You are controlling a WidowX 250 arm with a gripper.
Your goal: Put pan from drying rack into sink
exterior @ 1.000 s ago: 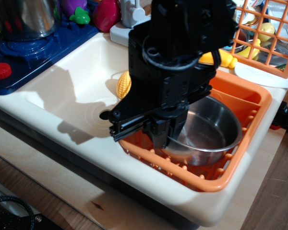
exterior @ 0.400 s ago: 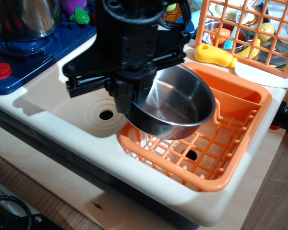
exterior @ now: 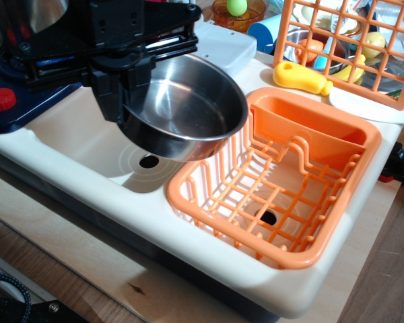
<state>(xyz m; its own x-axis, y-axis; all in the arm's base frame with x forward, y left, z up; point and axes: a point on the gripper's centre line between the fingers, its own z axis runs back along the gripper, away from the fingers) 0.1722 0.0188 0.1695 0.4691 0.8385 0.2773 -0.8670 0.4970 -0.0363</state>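
The pan (exterior: pixel 182 108), a shiny shallow steel saucepan, hangs tilted in the air over the right part of the cream-white sink (exterior: pixel 74 134), above its drain hole (exterior: pixel 149 161). My black gripper (exterior: pixel 124 87) is shut on the pan's left rim and holds it up. The orange drying rack (exterior: pixel 283 195) stands to the right of the sink with nothing in its grid bottom or its narrow side compartment. The pan's right edge overlaps the rack's left rim in the view.
A blue toy stove with a red knob (exterior: pixel 1 99) and a taller shiny pot (exterior: pixel 20 20) stand at the left. An upright orange grid panel (exterior: pixel 350 40), a yellow-handled toy knife (exterior: pixel 303 77) and toy food lie behind the rack. The wooden table edge runs in front.
The gripper lifted the pan out of the drying rack and carried it left, so it now hangs over the sink. The rack is left bare.
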